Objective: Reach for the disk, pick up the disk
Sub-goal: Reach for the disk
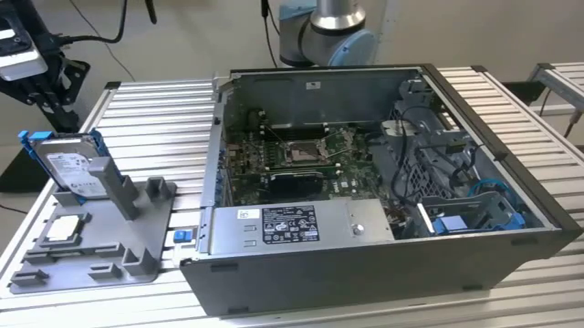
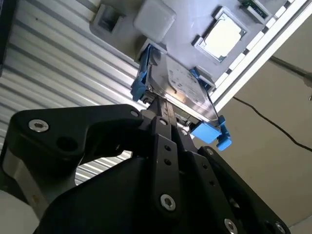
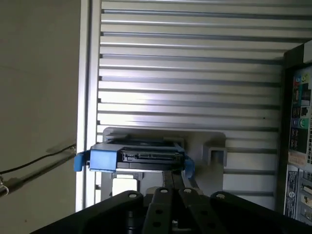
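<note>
**Shut fingers near disk, nothing held**

Flat silver-grey metal disk in bright blue plastic frame (image 1: 68, 166) standing on edge in grey plastic holder (image 1: 128, 225). Risk: black fingers (image 2: 163, 122), pressed together and empty, likely to knock disk askew unless opened. Arm aimed at disk's edge, tips near it.

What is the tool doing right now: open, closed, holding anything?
Tool: looks closed, holding nothing, tip close to the disk.

Exterior view high above table (image 1: 155, 109), disk (image 2: 181, 87) (image 3: 146, 156) close in both wrist views
</note>
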